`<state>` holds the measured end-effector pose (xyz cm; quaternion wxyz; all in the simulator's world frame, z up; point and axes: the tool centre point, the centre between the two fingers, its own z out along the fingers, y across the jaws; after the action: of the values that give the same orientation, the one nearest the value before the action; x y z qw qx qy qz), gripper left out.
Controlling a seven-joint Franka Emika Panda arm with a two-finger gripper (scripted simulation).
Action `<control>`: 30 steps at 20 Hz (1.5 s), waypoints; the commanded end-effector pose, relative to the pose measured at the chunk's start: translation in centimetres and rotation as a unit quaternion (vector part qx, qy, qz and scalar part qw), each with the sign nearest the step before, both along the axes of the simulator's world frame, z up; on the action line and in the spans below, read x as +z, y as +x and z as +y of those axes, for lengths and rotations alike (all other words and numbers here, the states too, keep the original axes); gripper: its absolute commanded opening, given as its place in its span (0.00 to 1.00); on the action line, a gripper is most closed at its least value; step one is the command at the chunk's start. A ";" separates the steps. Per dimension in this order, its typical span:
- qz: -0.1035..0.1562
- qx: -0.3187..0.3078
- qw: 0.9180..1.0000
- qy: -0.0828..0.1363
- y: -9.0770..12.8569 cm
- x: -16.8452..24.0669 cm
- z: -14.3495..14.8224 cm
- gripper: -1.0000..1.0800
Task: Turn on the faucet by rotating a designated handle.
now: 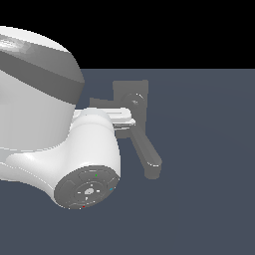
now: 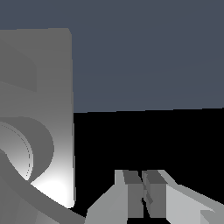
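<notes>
Looking at the faucet (image 1: 130, 97) first, we see it near the middle of the exterior view, standing on the dark blue-grey worktop (image 1: 209, 164); it is all matte grey, with a flat back plate that stands upright, a round hub (image 1: 134, 100) on that plate, and a thick spout (image 1: 145, 152) that runs toward us and dips down at its tip; a thin bar, the handle (image 1: 102, 103), sticks out from the hub toward the exterior view's left, and the big white arm (image 1: 60, 144) hides part of it; we see the pincer (image 2: 143, 192) best in the wrist view, where its two fingers (image 2: 131, 194) are pressed close together with only a thin line between them and nothing held; in the exterior view its pale tip lies just below the hub, but we cannot tell if it touches the faucet; in the wrist view the back plate and the round hub fill one side, very close to the camera.
</notes>
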<state>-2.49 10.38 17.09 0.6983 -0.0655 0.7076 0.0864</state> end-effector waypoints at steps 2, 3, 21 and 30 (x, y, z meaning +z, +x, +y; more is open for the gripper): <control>-0.005 -0.002 1.000 0.001 0.0 1.5 -0.1 0.00; 0.001 -0.001 1.000 0.000 0.0 0.5 0.0 0.00; -0.004 -0.002 1.000 0.001 0.5 7.2 -2.4 0.00; 0.002 -0.001 1.000 0.000 0.8 8.1 -3.9 0.00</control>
<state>-1.77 7.07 24.83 0.7053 -0.0533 0.7007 0.0937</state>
